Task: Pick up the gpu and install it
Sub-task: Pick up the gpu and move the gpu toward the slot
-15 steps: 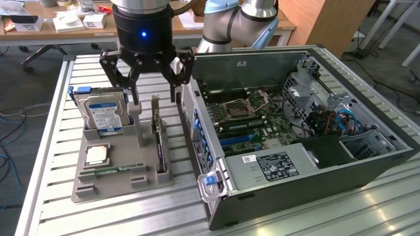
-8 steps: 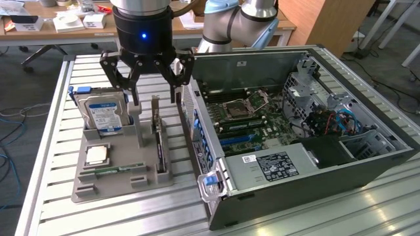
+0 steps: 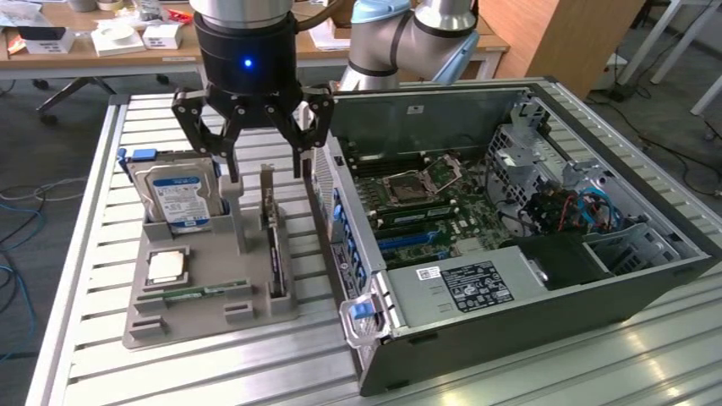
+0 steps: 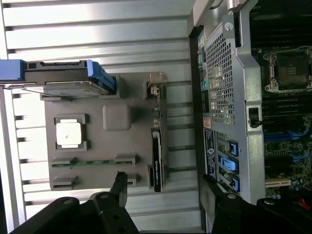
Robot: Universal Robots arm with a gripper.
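Note:
The gpu (image 3: 274,230) stands on its long edge in a slot of the grey holder (image 3: 203,320), a thin dark card with its silver bracket at the far end. From above, the gpu (image 4: 157,148) is a narrow dark strip with the bracket near the holder's far side. My gripper (image 3: 265,165) hangs open just above the card's near end, touching nothing. In the wrist view the gripper (image 4: 165,187) has one black finger (image 4: 119,184) over the holder (image 4: 117,141) and the other beside the computer case, the card's near end between them.
The open computer case (image 3: 587,279) lies at the exterior view's right, motherboard (image 3: 434,207) and blue slots (image 4: 287,146) exposed. In the holder also sit a blue-labelled hard drive (image 3: 181,199), a processor chip (image 3: 167,266) and a green memory stick (image 3: 205,293). Slatted metal table (image 3: 226,372) underneath.

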